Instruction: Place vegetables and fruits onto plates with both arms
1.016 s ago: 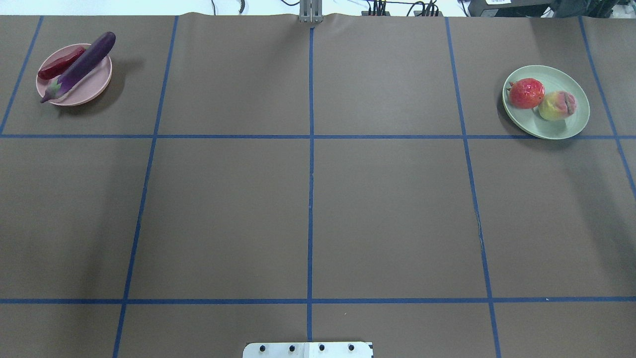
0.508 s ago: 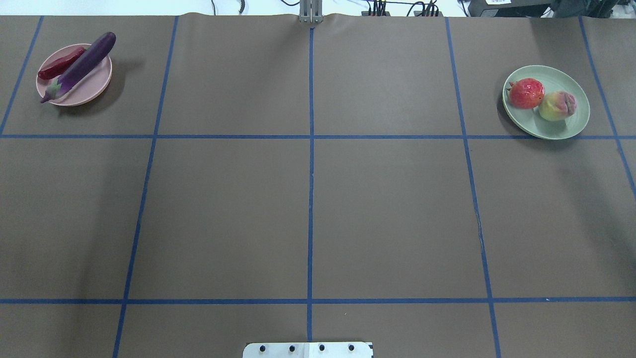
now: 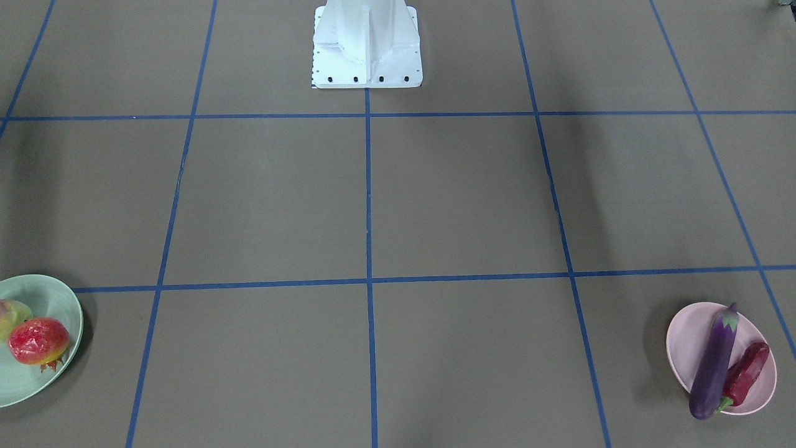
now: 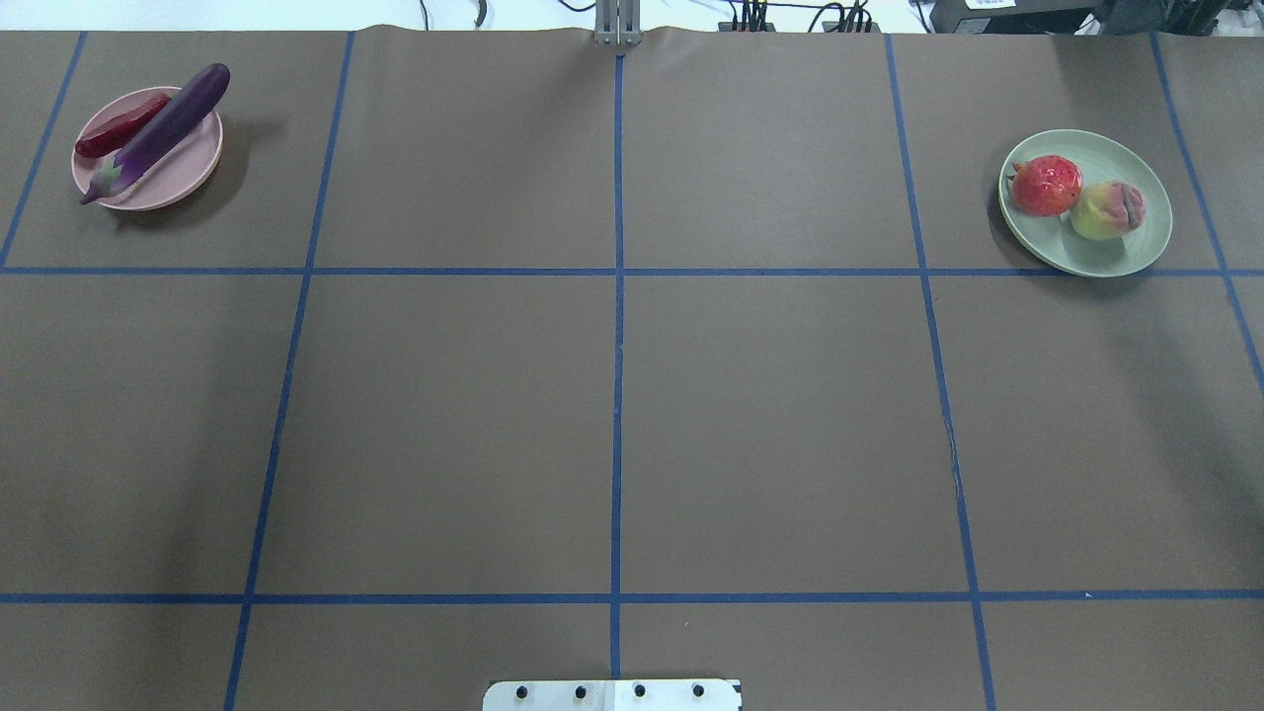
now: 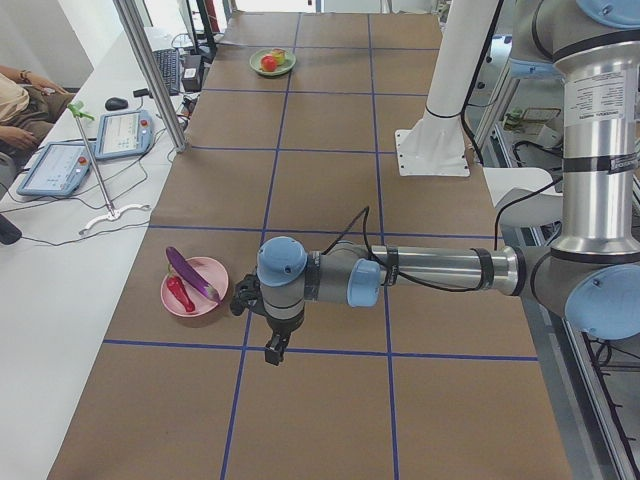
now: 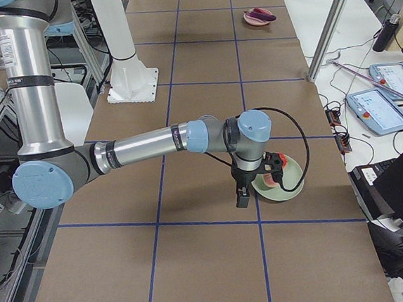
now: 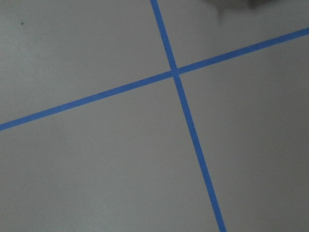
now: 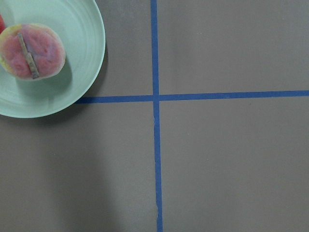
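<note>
A long glossy purple eggplant [image 4: 158, 133] lies diagonally across the pale pink plate [image 4: 193, 163], with both its ends past the rim. This is the likeliest thing to go wrong. Resting so far over the edge, it could probably roll or tip off if the plate is nudged. A shiny red chili pepper [image 4: 120, 126] lies beside it, touching it, on the same plate. This plate sits far out from the white base [image 3: 367, 43], toward the robot's left.

Equally far from the base, toward the robot's right, is the pale green plate [image 4: 1096, 252]. It holds a round red-orange pomegranate-like fruit [image 4: 1046, 185] with a small crown. Touching that fruit is a yellow-green peach [image 4: 1108, 209] with a pink blush. Being round, either could roll if bumped.

All four items appear to be placed, so the task looks complete.

The left gripper [image 5: 274, 348] hangs above the bench [image 4: 770, 415] near the pink plate. The right gripper [image 6: 242, 197] hangs just beside the green plate, and a careless sweep there could clip the rim. Both grippers' fingers are apart. Both show only in the side views. Blue tape lines [image 7: 176, 72] cross the brown bench.
</note>
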### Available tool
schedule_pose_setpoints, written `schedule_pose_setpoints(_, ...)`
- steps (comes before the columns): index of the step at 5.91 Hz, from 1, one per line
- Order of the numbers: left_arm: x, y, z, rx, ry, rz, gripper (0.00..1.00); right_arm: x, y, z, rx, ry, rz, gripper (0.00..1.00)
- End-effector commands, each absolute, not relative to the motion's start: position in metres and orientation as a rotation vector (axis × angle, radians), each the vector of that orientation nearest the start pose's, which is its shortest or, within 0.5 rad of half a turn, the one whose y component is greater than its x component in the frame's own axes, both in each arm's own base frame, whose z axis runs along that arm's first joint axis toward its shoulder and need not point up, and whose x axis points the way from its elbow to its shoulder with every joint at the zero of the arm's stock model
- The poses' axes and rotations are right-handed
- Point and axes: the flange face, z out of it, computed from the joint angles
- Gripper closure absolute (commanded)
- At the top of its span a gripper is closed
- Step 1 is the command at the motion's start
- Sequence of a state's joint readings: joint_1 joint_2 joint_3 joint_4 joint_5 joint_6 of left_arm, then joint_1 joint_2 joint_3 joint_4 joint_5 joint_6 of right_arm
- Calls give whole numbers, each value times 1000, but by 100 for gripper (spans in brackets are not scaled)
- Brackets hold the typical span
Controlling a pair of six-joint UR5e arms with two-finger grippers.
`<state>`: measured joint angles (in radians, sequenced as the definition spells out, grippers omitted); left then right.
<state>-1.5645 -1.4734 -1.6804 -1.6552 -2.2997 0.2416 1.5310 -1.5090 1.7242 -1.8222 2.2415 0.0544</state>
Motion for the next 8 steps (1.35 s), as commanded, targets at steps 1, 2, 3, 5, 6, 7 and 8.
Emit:
schedule_pose_setpoints(1, -63, -457, 646, 182, 714, 276, 0, 51, -508, 585, -70, -669, 32, 0)
schedule_pose_setpoints(2, -64, -452, 652, 172, 715, 273, 0, 50, -509, 586, -72, -669, 31, 0)
schedule_pose_setpoints(3, -63, -444, 655, 166, 724, 270, 0, 49, -508, 588, -77, -679, 29, 0)
schedule_pose_setpoints(5, -62, -440, 658, 159, 726, 271, 0, 53, -487, 603, -83, -660, 31, 0)
schedule_pose_setpoints(6, -62, -438, 658, 157, 726, 270, 0, 53, -481, 607, -88, -659, 29, 0)
schedule_pose_setpoints(7, -63, -438, 657, 161, 726, 270, 0, 53, -472, 597, -68, -659, 22, 0)
schedule_pose_setpoints(8, -62, -438, 656, 162, 726, 272, 0, 53, -471, 597, -69, -662, 23, 0)
